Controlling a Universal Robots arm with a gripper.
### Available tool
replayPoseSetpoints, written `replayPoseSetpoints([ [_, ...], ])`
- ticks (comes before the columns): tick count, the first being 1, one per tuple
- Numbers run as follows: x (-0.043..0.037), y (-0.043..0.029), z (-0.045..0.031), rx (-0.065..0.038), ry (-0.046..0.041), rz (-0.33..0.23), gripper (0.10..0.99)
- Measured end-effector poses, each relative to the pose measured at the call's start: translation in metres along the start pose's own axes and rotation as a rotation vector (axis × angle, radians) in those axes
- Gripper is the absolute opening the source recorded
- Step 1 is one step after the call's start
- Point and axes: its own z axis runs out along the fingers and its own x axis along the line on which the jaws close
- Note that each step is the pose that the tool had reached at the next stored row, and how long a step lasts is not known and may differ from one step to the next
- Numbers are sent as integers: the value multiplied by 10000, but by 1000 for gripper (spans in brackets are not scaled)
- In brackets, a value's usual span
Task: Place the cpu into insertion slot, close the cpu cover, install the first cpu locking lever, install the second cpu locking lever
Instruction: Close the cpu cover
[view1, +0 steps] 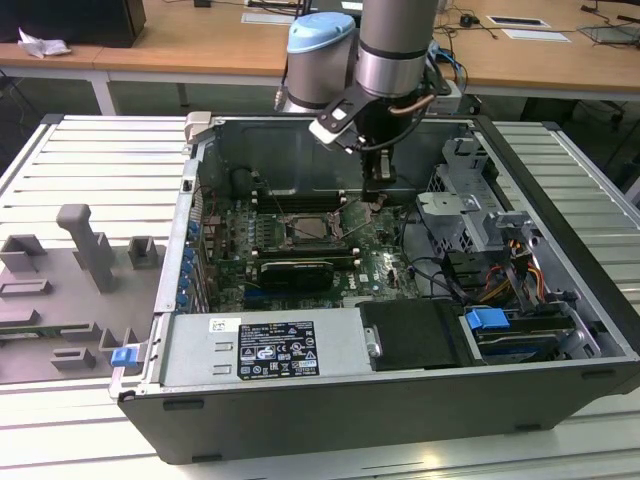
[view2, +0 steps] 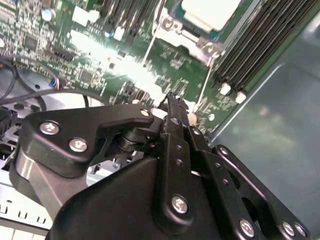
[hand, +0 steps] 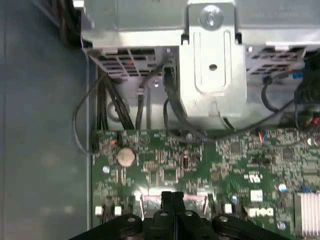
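Inside the open computer case (view1: 300, 430), over the green circuit board (view1: 385, 265), the gripper (view1: 378, 192) is seen clenched on nothing, at two o'clock from the insertion slot (view1: 296, 232) (exterior view). The cpu (view2: 210, 11), seated there, is judged light, stiff and fragile, best taken by its edges.

pale smooth metal cpu (view2: 210, 11)
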Motion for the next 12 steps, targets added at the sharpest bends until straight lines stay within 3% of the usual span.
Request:
replayPoseSetpoints([
  [7,2,181,57,0,0,0,106],
  [12,-15,194,158,0,-3,-1,106],
])
